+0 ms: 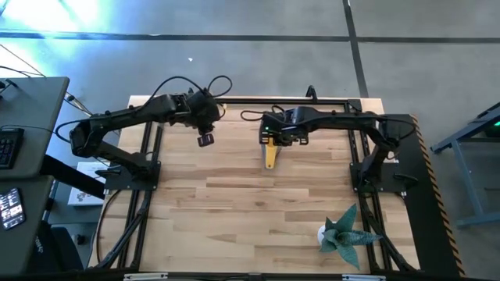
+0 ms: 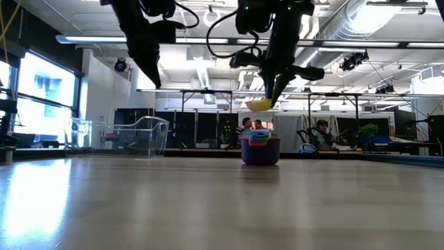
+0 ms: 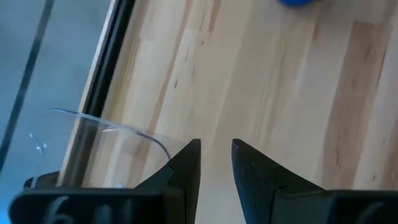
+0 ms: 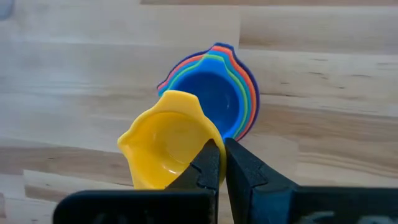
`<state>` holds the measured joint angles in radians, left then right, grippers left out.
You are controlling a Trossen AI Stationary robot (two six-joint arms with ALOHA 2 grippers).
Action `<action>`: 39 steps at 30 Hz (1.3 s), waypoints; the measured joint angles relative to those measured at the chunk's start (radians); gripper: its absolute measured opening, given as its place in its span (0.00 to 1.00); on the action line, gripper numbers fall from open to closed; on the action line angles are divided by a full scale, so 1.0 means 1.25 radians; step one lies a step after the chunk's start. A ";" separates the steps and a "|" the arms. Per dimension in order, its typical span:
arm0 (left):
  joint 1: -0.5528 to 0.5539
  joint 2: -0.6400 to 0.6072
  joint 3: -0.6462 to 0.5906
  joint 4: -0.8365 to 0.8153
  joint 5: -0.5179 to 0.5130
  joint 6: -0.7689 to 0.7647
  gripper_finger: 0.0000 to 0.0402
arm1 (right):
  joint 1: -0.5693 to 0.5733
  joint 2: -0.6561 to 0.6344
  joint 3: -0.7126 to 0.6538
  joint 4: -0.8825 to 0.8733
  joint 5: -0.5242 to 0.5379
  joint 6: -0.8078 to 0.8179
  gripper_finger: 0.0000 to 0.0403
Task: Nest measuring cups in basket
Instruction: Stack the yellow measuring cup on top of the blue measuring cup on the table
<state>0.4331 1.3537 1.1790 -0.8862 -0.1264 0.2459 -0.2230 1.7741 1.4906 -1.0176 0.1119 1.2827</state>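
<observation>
Tabletop point(image 1: 258, 195): pale wood planks, light grain, framed by black rails; the floor around it is grey concrete.

Room, in the low view: white ceiling with ducts and strip lights, bright windows on one side, dark benches along the far wall, two or three people seated behind them.

My right claw point(image 4: 222, 163): over the far middle of the table, fingers pinched on the rim of the yellow cup point(image 4: 166, 138), which hangs tilted in the air just above and beside the stack.

Stack of measuring cups point(image 4: 219, 87): nested on the wood, dark blue innermost, then green, light blue, red and purple rims showing around it; in the low view it stands as one purple-based pile point(image 2: 260, 148).

My left claw point(image 3: 216, 163): raised over the far left of the table, fingers slightly apart, nothing between them.

Basket point(image 2: 135, 135): clear bin on the far left of the table, its curved edge point(image 3: 112, 127) just beneath my left claw; no cups visible in it.

Teal spiky plant figure point(image 1: 344, 232): near right corner.
</observation>
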 joint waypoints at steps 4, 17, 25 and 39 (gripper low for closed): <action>0.005 0.000 0.000 0.002 0.013 -0.005 0.20 | -0.007 0.022 0.000 0.001 -0.015 0.000 0.00; 0.005 0.000 0.000 -0.001 0.013 -0.006 0.20 | -0.028 0.077 0.000 0.010 -0.014 -0.012 0.00; 0.005 0.000 0.000 -0.002 0.015 -0.006 0.20 | -0.031 0.078 0.000 0.004 -0.006 -0.011 0.04; 0.005 0.000 0.000 -0.002 0.016 -0.006 0.20 | -0.031 0.078 0.000 -0.009 0.006 -0.006 0.17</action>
<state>0.4389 1.3537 1.1790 -0.8885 -0.1066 0.2386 -0.2619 1.8713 1.4902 -1.0291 0.1194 1.2749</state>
